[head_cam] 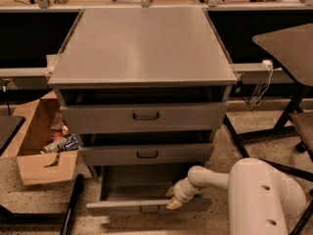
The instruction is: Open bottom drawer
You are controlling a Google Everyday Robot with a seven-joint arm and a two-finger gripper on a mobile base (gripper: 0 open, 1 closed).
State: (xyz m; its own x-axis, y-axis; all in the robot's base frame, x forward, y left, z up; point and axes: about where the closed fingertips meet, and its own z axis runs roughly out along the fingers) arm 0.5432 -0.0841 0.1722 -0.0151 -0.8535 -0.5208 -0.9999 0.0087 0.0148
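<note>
The bottom drawer [132, 206] of the grey metal cabinet [142, 48] is pulled out, and its empty inside shows. Its slim front has a small dark loop handle [149, 210] near the frame's lower edge. My gripper [172, 199] reaches in from the lower right on the white arm [254, 190] and sits at the top edge of the drawer front, just right of the handle. The top drawer [144, 115] and the middle drawer [145, 153] stand slightly out.
An open cardboard box [41, 143] with litter stands on the floor at the left. A dark frame leg [73, 204] runs by the drawer's left corner. A dark table [288, 48] with legs and a chair base stands at the right. A bench runs along the back.
</note>
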